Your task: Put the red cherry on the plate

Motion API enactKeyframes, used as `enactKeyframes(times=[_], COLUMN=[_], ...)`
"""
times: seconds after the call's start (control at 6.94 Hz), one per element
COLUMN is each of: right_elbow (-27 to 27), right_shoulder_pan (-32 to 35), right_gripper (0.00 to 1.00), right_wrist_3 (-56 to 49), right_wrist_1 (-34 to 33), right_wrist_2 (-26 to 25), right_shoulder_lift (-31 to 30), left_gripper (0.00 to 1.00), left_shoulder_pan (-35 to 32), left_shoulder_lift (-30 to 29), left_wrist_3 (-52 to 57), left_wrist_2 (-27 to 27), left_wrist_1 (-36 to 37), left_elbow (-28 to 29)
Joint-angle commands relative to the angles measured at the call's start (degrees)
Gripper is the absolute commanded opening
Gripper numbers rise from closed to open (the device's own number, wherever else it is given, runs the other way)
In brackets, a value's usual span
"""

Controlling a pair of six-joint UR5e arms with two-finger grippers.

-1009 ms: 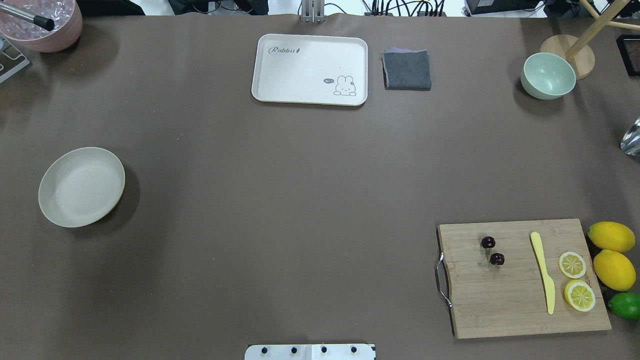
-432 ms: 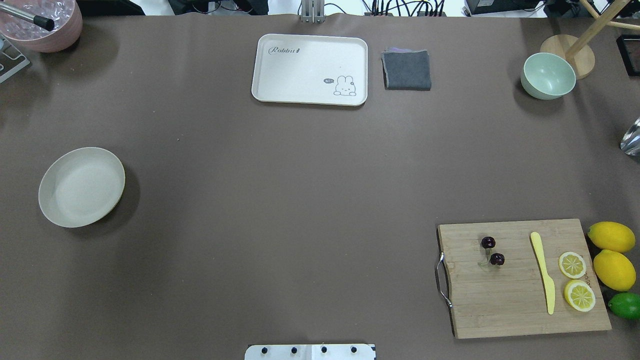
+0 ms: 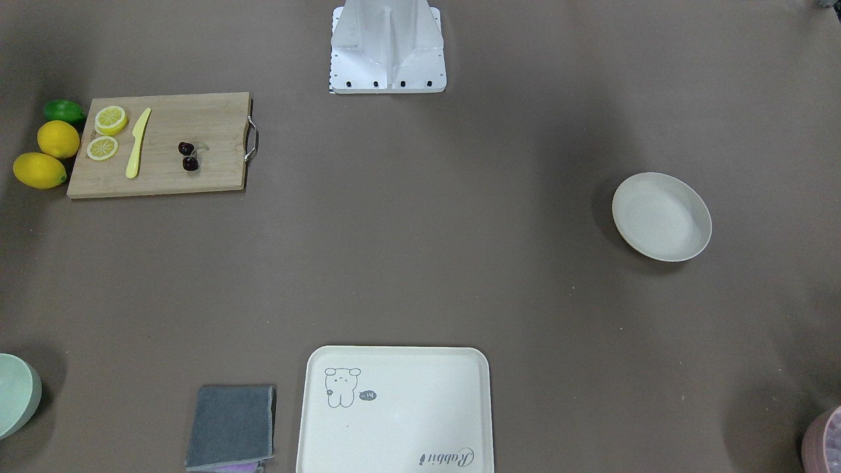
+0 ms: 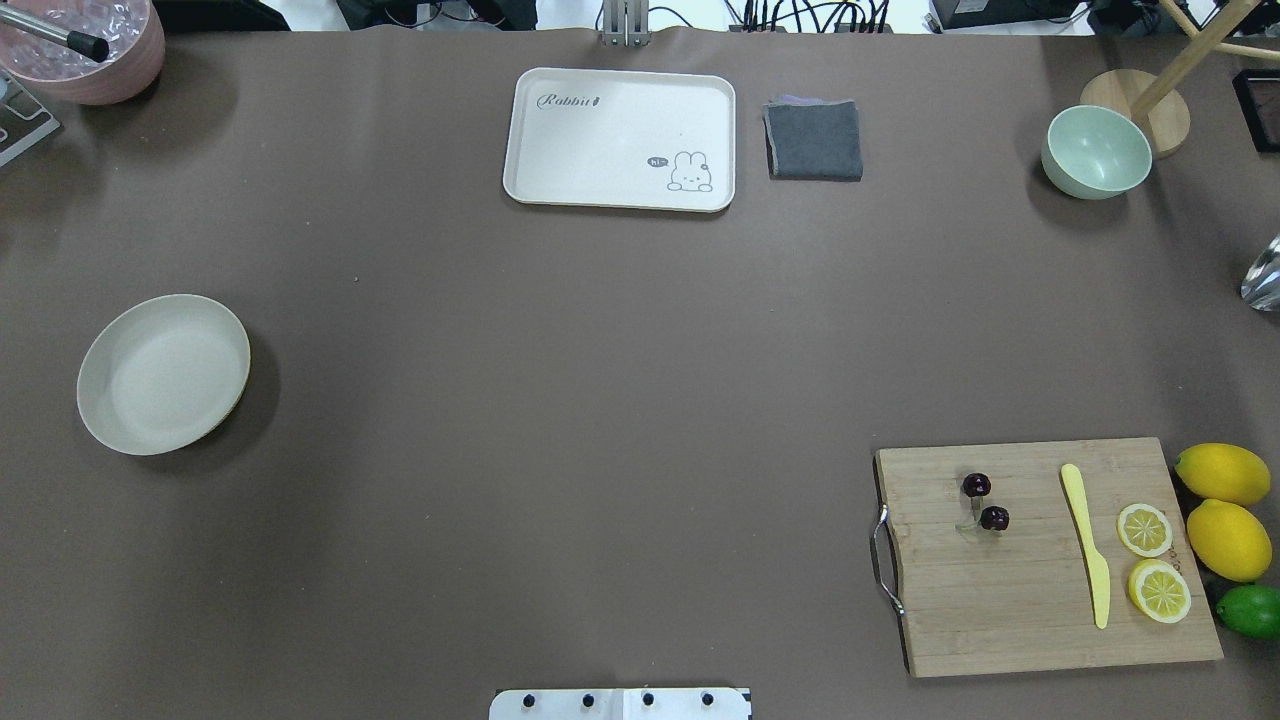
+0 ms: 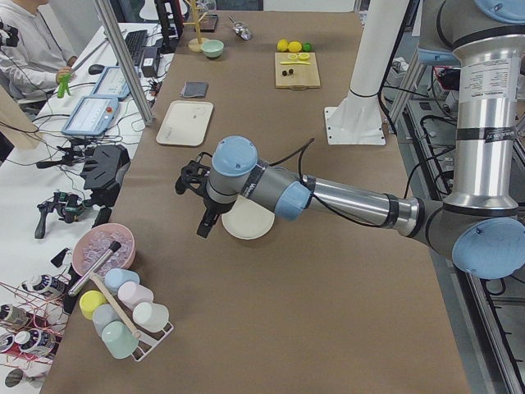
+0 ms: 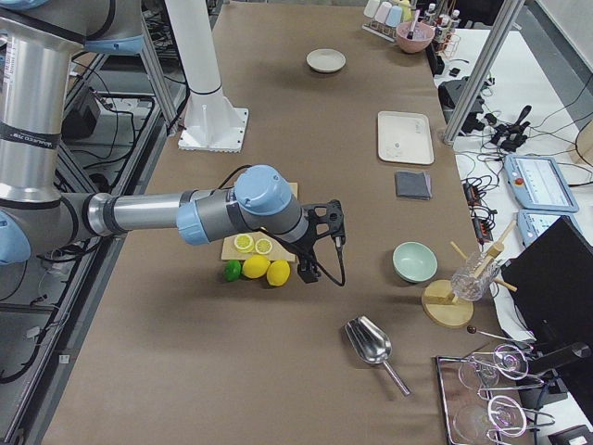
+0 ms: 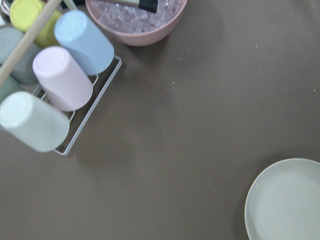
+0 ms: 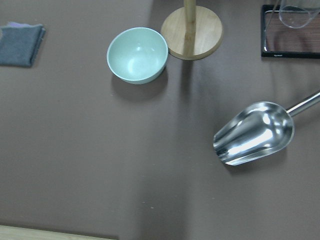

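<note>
The red cherry (image 4: 994, 518), a pair of tiny dark fruits on pale stems, lies on the left half of a wooden cutting board (image 4: 1010, 610) at the table's near right, and shows again in the front-facing view (image 3: 190, 163). The off-white plate (image 4: 163, 373) sits bare at the far left of the table (image 3: 661, 217). My left gripper (image 5: 202, 223) hangs above the table beside the plate (image 5: 250, 223), seen only from the side, so I cannot tell its state. My right gripper (image 6: 312, 269) hovers past the lemons, likewise unreadable.
On the board lie a yellow knife (image 4: 1087, 545) and two lemon halves (image 4: 1144, 529); two lemons (image 4: 1222, 473) and a lime (image 4: 1250, 611) sit right of it. A cream tray (image 4: 620, 138), grey cloth (image 4: 814, 140) and green bowl (image 4: 1096, 151) line the far edge. A cup rack (image 7: 60, 85) stands left.
</note>
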Motion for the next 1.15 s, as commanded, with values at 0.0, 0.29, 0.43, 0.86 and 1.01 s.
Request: enactKeyframes(times=[0.0, 0.29, 0.43, 0.86, 1.01], right_elbow=[1.20, 1.46, 1.29, -1.08, -1.00], right_shoulder_pan=[-0.71, -5.33, -11.73, -25.22, -25.85], right_gripper=[0.98, 1.00, 1.00, 1.00, 1.00], right_wrist_3=[12.97, 19.08, 19.36, 21.91, 21.91], right_wrist_1=[2.83, 11.09, 11.03, 11.02, 11.20], right_wrist_2=[12.90, 4.88, -5.21, -16.83, -16.39], right_shoulder_lift=[1.24, -0.06, -0.16, 2.29, 2.30], left_gripper=[0.98, 0.98, 0.98, 0.94, 0.93], left_shoulder_pan=[1.68, 6.24, 8.27, 22.47, 25.92], left_shoulder_lift=[1.52, 1.35, 1.26, 0.64, -1.36], left_wrist_3=[-7.25, -7.55, -7.90, -22.10, -26.76], left_wrist_2=[-2.45, -1.85, -1.76, 8.99, 9.31], left_wrist_1=[-7.59, -9.02, -11.72, -19.86, -28.19], left_elbow=[0.80, 5.26, 7.12, 11.76, 18.41])
